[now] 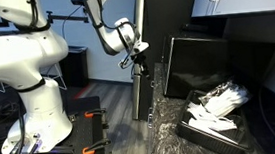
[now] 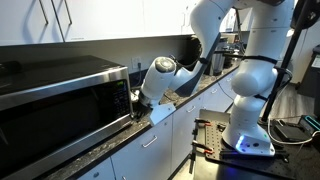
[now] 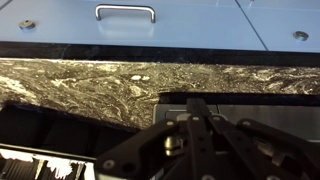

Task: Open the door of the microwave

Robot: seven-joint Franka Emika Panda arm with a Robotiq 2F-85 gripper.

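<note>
Pincer (image 2: pixel 137 101) hangs just beside the right front corner of the microwave (image 2: pixel 60 80), which stands on the dark stone counter (image 3: pixel 100 80). Its fingers seem drawn together and hold nothing. The door (image 2: pixel 58 117) lies to the left of the pincer and looks closed, flat against the front. Its upright free edge is the near target, I judge. On the far side of the microwave lies a tray (image 1: pixel 204 124) of white items. A drawer handle (image 3: pixel 125 12) sits below the counter. Nothing stands between pincer and door.
</note>
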